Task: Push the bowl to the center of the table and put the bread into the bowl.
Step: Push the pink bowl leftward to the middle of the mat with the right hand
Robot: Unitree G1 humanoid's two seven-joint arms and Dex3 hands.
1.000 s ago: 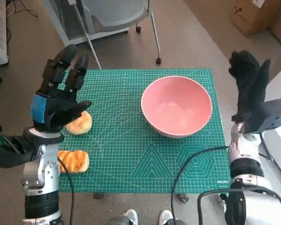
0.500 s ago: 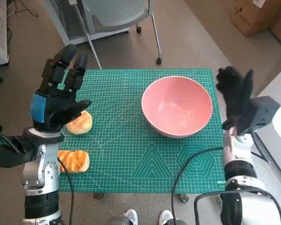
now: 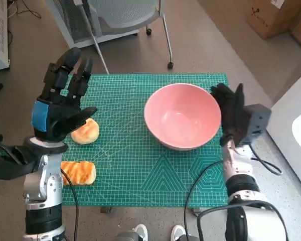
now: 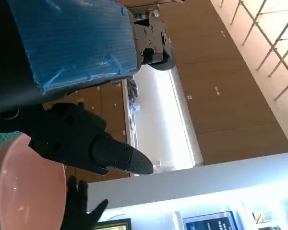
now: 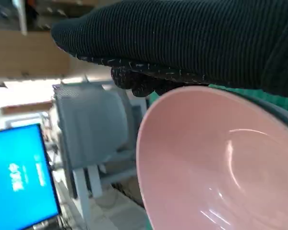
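Bread sits at the left side of the green cutting mat [image 3: 140, 165]: a toasted slice [image 3: 79, 172] at the mat's left edge toward the robot, and a round bun [image 3: 86, 132] just beyond it. Above the bun the left hand [image 3: 60, 103] is raised off the table, fingers spread apart and empty, partly hiding the bun from the head camera. Right of the mat's middle stands the empty pink bowl [image 3: 182, 116], upright, with bare mat between it and the bread. Against the bowl's right rim lies the right hand [image 3: 230, 113] in its black glove, fingers extended flat and upright along the bowl's outer wall, gripping nothing; the right wrist view shows the glove directly beside the pink rim. Beyond the table's far edge stands a grey office chair [image 3: 123, 15].
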